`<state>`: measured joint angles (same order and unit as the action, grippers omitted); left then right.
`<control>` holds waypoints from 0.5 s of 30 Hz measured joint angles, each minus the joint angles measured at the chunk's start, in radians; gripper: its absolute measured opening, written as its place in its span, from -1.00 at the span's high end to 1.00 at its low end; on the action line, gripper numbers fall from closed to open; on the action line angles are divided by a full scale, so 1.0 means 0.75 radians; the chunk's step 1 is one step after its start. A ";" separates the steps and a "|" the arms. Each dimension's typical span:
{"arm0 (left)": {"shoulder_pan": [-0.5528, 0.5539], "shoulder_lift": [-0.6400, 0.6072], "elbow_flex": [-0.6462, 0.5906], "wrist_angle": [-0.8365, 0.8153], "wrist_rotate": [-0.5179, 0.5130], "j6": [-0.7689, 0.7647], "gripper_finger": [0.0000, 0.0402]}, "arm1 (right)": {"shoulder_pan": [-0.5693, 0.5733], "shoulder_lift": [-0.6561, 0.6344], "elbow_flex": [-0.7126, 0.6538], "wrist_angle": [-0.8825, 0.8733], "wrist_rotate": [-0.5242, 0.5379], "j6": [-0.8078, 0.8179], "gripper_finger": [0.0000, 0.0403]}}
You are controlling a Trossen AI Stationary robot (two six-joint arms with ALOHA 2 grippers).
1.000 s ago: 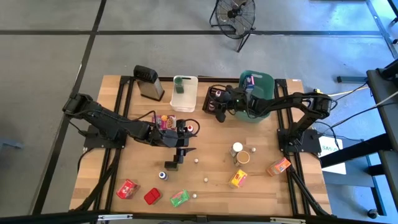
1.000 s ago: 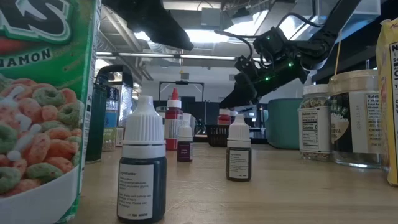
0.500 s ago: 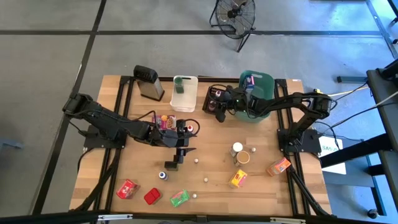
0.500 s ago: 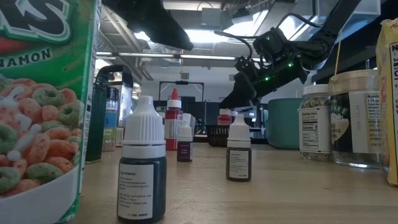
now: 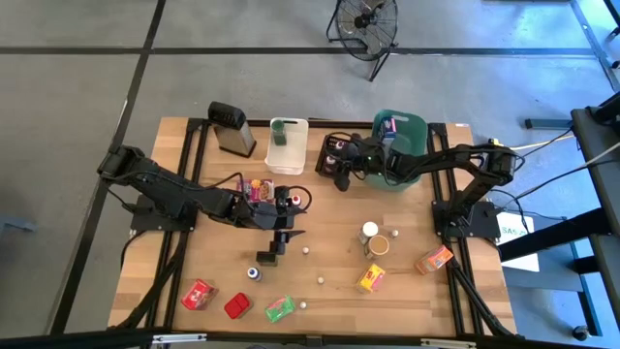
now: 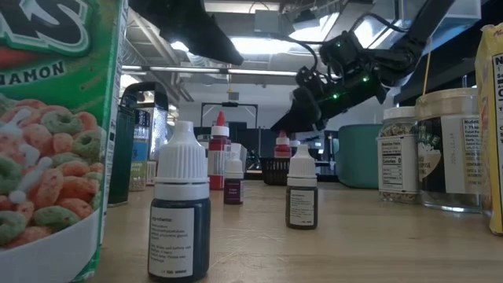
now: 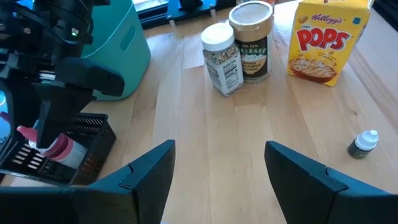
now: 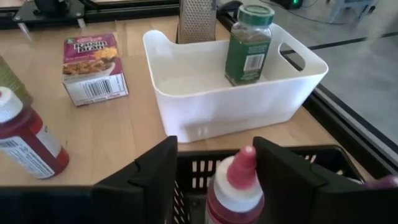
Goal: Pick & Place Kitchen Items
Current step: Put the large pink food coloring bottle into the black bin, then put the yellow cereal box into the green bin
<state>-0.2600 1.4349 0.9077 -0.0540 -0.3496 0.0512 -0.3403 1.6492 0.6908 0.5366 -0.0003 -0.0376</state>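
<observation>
While hovering with fingers spread over the black basket [image 8: 186, 171], right pincer [image 8: 214, 163] straddling a red-capped bottle [image 8: 235, 190] standing inside; left pincer [image 7: 217, 165] waiting spread above desk [image 7: 205, 130], jars [image 7: 222, 59] beyond.

Both arms read dark, near-black, built of jointed segments with rounded housings at each joint. The left arm [image 5: 184, 199] carries thin cables looped close beside its wrist. The right arm [image 5: 455, 160] has slim black cabling running along its links, and small green lights glow on the housing just behind its pincer. The left gripper [image 7: 217, 177] shows two broad, flat, angular dark fingers; the right gripper [image 8: 214, 165] shows matching matte black, blocky fingers with chamfered edges.
</observation>
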 joint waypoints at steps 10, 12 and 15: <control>0.000 0.000 0.000 -0.004 0.000 -0.001 -0.21 | 0.068 -0.080 0.086 -0.202 0.157 -0.007 -0.30; 0.000 0.000 0.000 -0.005 0.000 -0.001 -0.21 | 0.083 -0.121 0.096 -0.273 0.197 -0.010 -0.31; 0.000 0.000 0.001 -0.006 0.000 -0.005 -0.21 | 0.109 -0.181 0.116 -0.362 0.251 -0.010 -0.32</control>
<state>-0.2600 1.4349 0.9081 -0.0589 -0.3496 0.0474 -0.2583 1.5137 0.7779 0.2648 0.1879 -0.0452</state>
